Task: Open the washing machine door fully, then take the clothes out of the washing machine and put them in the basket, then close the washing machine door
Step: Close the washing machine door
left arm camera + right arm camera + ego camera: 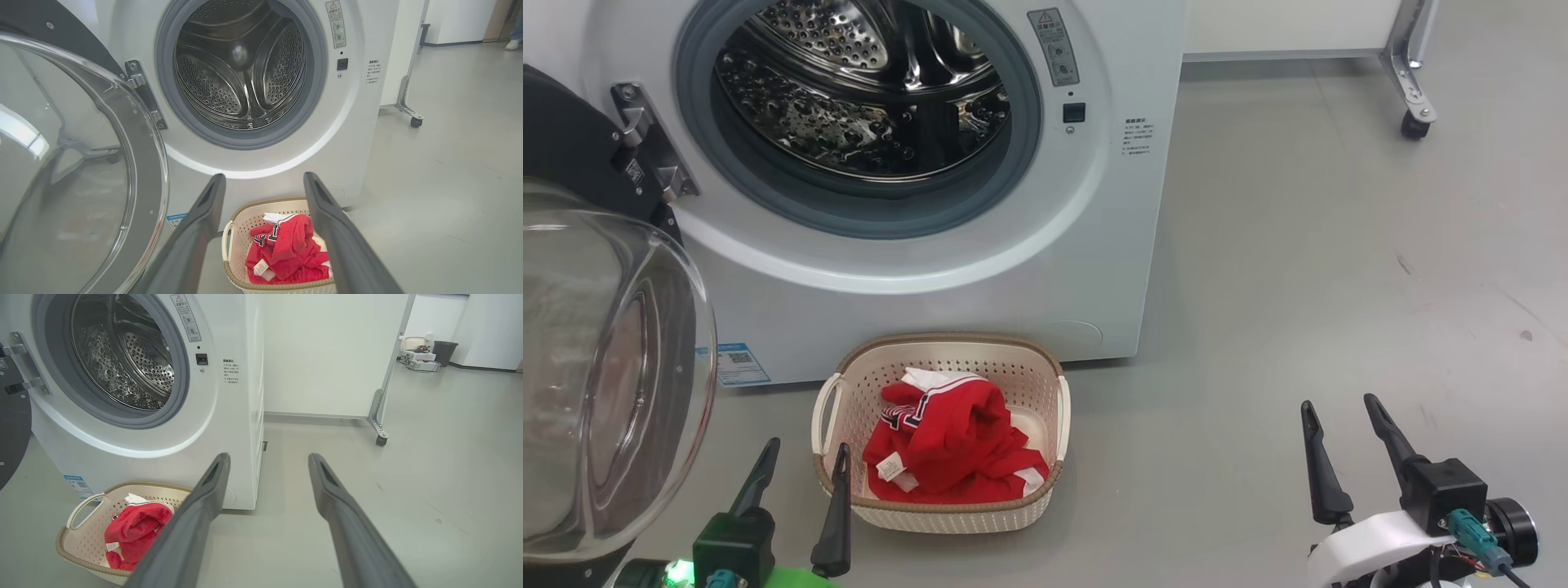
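Washing machine door (613, 384) stands swung wide on its left hinge, glass bowl bulging towards the camera; washing machine (1013, 269) opening exposed, steel drum (866, 90) visible all round. Clothes (952, 445) lie bunched, red with white trim, inside the basket (947, 340); basket sits on the floor (1298, 286) just in front of the washer, below the opening. Left gripper (807, 445) has fingers spread wide, holding nothing, just beside the basket's left handle; right gripper (1338, 402) likewise spread and empty, well apart to the right over grey floor.
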{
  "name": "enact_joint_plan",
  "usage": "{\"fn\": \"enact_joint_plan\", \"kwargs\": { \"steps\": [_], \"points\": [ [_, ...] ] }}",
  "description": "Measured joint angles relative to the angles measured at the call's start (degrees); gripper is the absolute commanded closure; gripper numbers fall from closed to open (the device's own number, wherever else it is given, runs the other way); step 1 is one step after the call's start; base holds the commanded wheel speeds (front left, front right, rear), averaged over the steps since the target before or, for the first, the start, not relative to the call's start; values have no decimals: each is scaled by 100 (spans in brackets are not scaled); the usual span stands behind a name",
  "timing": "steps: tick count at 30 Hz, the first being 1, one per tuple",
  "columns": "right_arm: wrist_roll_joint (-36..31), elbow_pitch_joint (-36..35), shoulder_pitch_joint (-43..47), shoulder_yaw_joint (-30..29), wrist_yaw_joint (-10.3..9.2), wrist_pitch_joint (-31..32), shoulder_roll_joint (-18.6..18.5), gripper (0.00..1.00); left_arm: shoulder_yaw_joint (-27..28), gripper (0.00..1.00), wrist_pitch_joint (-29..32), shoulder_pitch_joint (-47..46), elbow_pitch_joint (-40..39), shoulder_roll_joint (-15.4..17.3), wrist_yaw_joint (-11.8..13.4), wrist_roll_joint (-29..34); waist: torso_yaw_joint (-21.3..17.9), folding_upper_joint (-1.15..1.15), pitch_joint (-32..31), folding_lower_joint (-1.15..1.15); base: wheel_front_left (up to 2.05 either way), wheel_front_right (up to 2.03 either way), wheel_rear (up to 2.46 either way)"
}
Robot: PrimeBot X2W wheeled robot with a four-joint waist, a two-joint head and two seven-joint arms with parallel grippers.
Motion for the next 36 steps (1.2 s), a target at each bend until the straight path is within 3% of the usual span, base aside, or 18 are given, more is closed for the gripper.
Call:
{"fn": "enact_joint_plan", "kwargs": {
  "steps": [10,36],
  "points": [
    [0,-87,1,-47,-2,0,-101,0,4,0,-1,-5,-5,-7,0,0,502,0,26,0,0,0,0],
    [0,-90,1,169,56,52,-20,0,188,0,-59,-5,34,-49,26,0,2403,0,-108,0,0,0,0]
  ]
}}
